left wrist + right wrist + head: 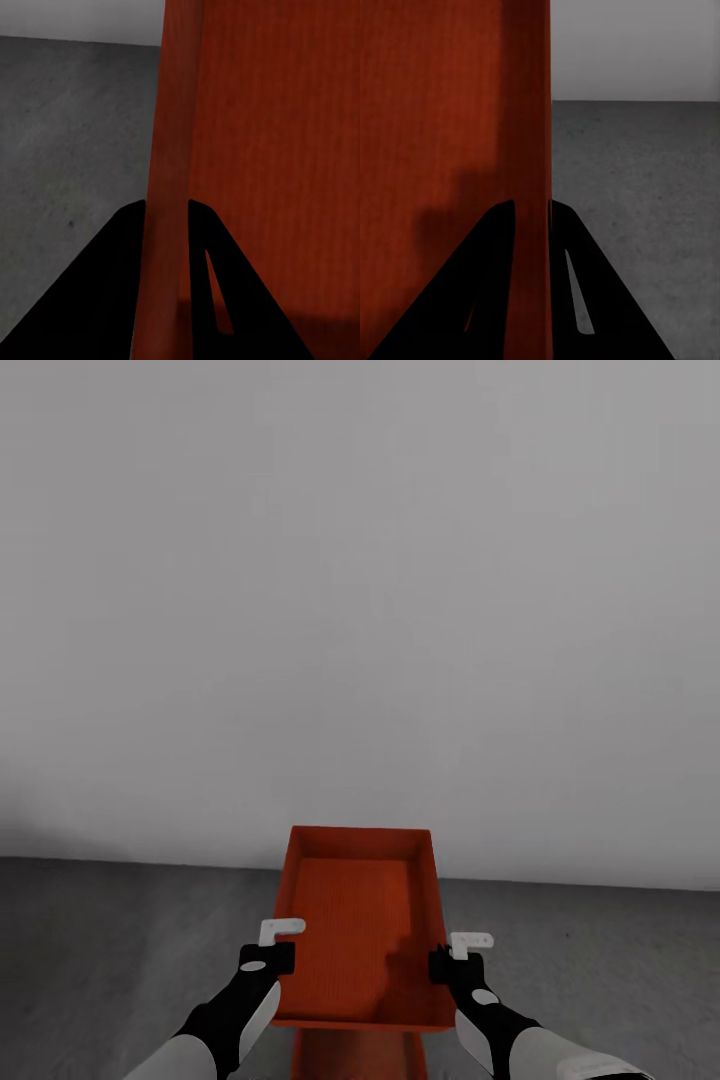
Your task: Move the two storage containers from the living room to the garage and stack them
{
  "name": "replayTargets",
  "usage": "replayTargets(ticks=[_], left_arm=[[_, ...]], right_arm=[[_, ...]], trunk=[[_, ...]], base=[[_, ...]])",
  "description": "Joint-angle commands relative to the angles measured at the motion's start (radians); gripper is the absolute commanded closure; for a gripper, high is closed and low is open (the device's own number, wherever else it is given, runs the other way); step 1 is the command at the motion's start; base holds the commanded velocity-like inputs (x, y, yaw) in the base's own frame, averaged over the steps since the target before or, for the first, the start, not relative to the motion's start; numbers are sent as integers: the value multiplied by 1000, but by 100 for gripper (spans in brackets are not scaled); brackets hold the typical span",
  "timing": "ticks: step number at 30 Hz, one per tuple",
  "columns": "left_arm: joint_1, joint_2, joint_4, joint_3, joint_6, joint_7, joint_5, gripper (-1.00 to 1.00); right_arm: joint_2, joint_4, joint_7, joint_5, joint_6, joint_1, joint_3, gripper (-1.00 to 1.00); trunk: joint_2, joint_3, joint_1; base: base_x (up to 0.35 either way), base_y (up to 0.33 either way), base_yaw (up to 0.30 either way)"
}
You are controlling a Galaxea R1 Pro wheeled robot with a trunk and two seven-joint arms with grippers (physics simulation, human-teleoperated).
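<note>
I hold an orange-red storage container [355, 920] level in front of me, open side up, above the dark grey garage floor [120, 940]. My left gripper [275, 952] is shut on its left wall and my right gripper [452, 960] on its right wall. In the left wrist view the black fingers of the left gripper [166, 206] pinch the ribbed wall [270, 150]. The right gripper [532, 202] clamps the other wall [435, 112] the same way. A second container [360, 1055] sits directly beneath the held one; whether they touch I cannot tell.
A plain pale grey wall [360, 610] rises just beyond the containers. Speckled concrete [67, 135] stretches to the left, and the floor [637, 187] also runs open to the right.
</note>
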Motion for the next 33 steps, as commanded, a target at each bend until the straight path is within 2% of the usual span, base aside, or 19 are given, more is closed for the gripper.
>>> replayTargets(ticks=[1, 33], left_arm=[[0, 6, 0, 27, 6, 11, 19, 100], [-1, 6, -3, 27, 6, 11, 19, 100]], right_arm=[[-12, -2, 4, -3, -51, -1, -45, 100], [-12, -2, 4, -3, -51, -1, -45, 100]], trunk=[[-2, -3, 0], [-2, -54, 0]], base=[[0, 0, 0], [0, 0, 0]])
